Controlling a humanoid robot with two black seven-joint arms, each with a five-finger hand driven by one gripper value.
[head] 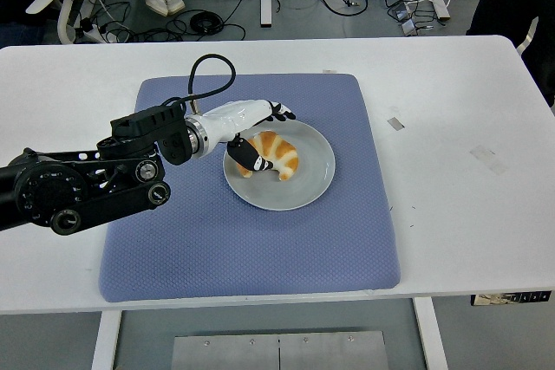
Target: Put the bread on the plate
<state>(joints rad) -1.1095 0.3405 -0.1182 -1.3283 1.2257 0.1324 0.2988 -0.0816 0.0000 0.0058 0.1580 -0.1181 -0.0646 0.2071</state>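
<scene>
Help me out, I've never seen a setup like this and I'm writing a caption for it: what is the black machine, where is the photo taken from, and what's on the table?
The photo comes from a camera high on the robot's own side, looking down over a white table. The black machine is the robot's left arm, reaching in from the picture's left edge. It ends in a five-fingered robot hand with a white casing. On the table lies a blue mat, and on the mat a pale round plate. A croissant-shaped piece of bread lies on the plate. The hand's fingers are spread; its thumb is at the bread's left end, but nothing is gripped. The right arm is out of view. Cables and chair legs show on the floor beyond.
</scene>
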